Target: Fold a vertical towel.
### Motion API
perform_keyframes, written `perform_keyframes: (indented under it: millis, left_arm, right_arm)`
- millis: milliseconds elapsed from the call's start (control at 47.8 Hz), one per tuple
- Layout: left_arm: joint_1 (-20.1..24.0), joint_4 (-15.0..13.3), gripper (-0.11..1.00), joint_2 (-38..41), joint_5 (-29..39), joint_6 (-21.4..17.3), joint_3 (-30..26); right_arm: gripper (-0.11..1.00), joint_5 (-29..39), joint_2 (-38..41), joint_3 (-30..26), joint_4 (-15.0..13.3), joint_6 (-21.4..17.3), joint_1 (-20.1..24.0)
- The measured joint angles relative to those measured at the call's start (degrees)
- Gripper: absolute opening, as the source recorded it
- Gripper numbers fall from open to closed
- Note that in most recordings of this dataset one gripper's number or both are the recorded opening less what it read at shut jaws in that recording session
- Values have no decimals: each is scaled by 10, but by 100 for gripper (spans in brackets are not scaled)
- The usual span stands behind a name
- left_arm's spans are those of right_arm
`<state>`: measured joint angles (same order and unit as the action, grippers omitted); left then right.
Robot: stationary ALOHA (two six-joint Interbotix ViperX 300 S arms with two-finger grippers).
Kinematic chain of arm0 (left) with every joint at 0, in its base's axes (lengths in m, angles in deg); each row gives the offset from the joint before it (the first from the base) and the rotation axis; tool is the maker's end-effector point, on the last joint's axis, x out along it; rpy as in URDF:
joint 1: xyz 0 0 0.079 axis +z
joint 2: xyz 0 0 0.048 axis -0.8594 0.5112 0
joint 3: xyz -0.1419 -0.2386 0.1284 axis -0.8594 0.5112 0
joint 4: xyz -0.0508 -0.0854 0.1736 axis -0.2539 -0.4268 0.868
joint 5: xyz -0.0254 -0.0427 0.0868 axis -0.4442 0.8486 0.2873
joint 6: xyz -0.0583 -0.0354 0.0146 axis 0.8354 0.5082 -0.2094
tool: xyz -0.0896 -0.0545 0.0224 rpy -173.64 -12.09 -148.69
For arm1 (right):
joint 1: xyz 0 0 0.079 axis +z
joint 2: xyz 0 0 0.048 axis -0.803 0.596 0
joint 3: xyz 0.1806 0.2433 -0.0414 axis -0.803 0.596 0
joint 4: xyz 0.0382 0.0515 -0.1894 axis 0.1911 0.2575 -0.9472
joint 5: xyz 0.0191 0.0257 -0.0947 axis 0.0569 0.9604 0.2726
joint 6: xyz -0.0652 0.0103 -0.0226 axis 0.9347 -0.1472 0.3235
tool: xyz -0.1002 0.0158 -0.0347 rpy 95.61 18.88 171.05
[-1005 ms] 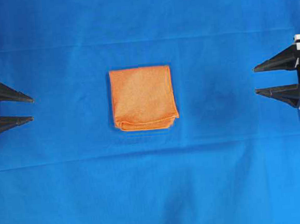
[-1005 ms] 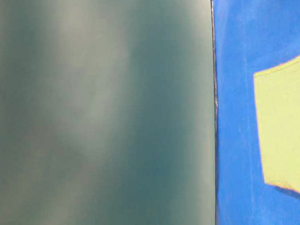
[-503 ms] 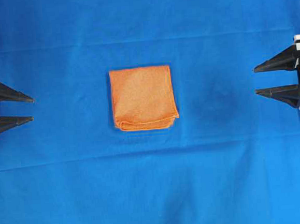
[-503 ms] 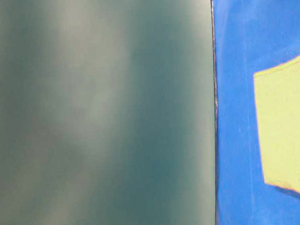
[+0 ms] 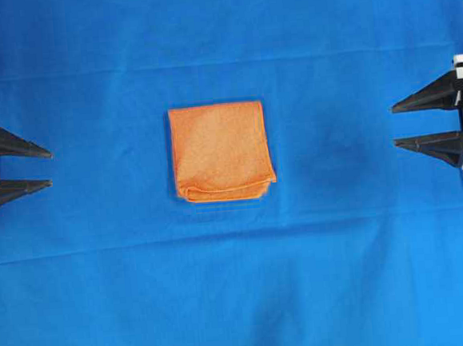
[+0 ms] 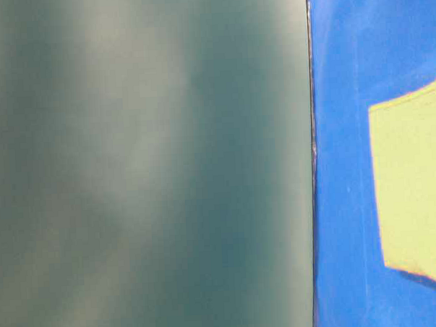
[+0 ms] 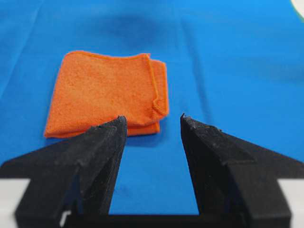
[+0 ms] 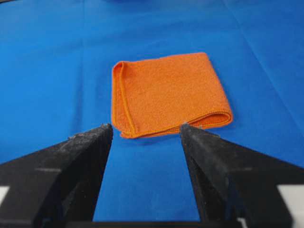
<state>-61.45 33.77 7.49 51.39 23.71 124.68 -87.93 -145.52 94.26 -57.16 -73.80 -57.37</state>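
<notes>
The orange towel (image 5: 221, 150) lies folded into a small, nearly square pad in the middle of the blue table cloth (image 5: 240, 284), layered edges toward the near side. It also shows in the left wrist view as the towel (image 7: 107, 92) and in the right wrist view as the towel (image 8: 168, 92). My left gripper (image 5: 51, 169) rests at the far left edge, open and empty, well away from the towel. My right gripper (image 5: 394, 124) sits at the far right edge, open wide with nothing between its fingers. In the table-level view the towel (image 6: 414, 191) looks washed-out pale yellow.
The blue table cloth (image 7: 228, 57) covers the whole surface, with faint creases. A blurred grey-green panel (image 6: 146, 167) fills the left two thirds of the table-level view.
</notes>
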Motion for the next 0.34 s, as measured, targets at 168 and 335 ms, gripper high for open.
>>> perform_keyframes:
  millis: [168, 335]
  left_arm:
    - [0, 1, 47, 0, -1, 0, -1]
    - [0, 0, 47, 1, 0, 0, 0]
  right_arm:
    - [62, 3, 0, 0, 0, 0, 0]
    - [62, 4, 0, 0, -1, 0, 0]
